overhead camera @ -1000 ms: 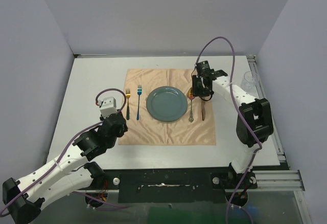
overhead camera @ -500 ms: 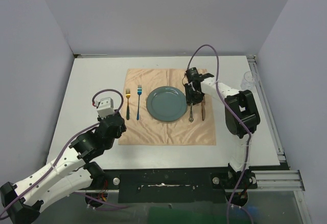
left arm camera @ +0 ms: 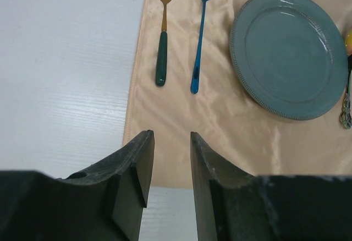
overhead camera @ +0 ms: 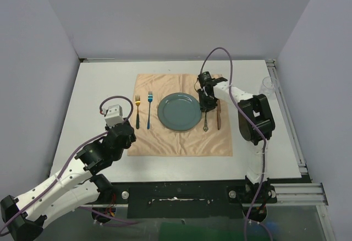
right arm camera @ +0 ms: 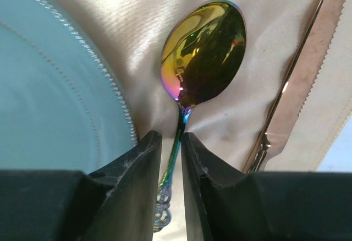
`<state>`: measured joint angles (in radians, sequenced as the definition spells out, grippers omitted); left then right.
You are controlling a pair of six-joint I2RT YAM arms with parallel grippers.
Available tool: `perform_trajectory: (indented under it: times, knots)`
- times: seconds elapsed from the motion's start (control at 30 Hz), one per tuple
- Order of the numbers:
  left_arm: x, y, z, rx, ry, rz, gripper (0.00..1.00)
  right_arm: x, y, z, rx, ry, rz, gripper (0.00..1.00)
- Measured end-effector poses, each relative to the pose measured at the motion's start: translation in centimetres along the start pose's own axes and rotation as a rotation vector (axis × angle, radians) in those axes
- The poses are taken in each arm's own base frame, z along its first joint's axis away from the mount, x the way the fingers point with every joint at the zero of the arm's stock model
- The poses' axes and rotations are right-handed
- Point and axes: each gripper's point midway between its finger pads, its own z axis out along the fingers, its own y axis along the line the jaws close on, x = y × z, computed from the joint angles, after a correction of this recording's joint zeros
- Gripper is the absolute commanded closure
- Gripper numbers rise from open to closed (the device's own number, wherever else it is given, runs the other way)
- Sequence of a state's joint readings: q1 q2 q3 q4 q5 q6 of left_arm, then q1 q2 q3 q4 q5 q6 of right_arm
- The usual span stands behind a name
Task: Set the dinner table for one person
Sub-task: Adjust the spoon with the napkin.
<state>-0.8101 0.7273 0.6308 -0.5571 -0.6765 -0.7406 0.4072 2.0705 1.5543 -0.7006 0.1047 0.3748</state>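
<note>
On the white dinner table (overhead camera: 99, 87) lies a peach cloth (overhead camera: 181, 142) with a blue-grey plate (overhead camera: 179, 111) at its middle. Left of the plate lie a gold fork (overhead camera: 137, 111) and a blue fork (overhead camera: 149, 110). To the plate's right are an iridescent spoon (overhead camera: 205, 121) and a knife (overhead camera: 218, 119). My right gripper (right arm camera: 171, 136) is low over the cloth, its jaws narrowly open astride the spoon's (right arm camera: 206, 48) handle just below the bowl. My left gripper (left arm camera: 171, 136) hovers open and empty above the cloth's near left edge (left arm camera: 220, 131), short of the forks.
A clear glass (overhead camera: 268, 86) stands at the table's right rail, beyond the right arm. The knife (right arm camera: 297, 81) lies close to the right of my right fingers, and the plate rim (right arm camera: 118, 103) close to their left.
My right gripper has swung left from above the knife down onto the spoon's handle, and its jaws have narrowed. The left arm has barely shifted.
</note>
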Motion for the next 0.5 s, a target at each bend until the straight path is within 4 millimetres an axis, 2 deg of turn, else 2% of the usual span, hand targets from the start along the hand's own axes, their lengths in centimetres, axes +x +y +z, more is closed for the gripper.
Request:
perform_trajectory:
  times: [0.1, 0.23, 0.33, 0.43, 0.5]
  knots:
    - [-0.01, 0.0, -0.01, 0.0, 0.0, 0.0, 0.69, 0.64, -0.19, 0.81, 0.012, 0.026, -0.004, 0.78]
    - [0.01, 0.01, 0.0, 0.0, 0.0, 0.0, 0.69, 0.57, -0.21, 0.83, 0.013, 0.025, -0.003, 0.79]
    - [0.01, 0.01, 0.0, 0.0, 0.0, 0.0, 0.69, 0.55, -0.3, 0.84, 0.014, 0.025, -0.002, 0.87]
    - [0.01, 0.01, 0.0, 0.0, 0.0, 0.0, 0.69, 0.52, -0.42, 0.85, 0.013, 0.025, 0.001, 1.0]
    - [-0.01, 0.0, -0.01, 0.0, 0.0, 0.0, 0.69, 0.51, -0.41, 0.86, 0.011, 0.026, 0.004, 1.0]
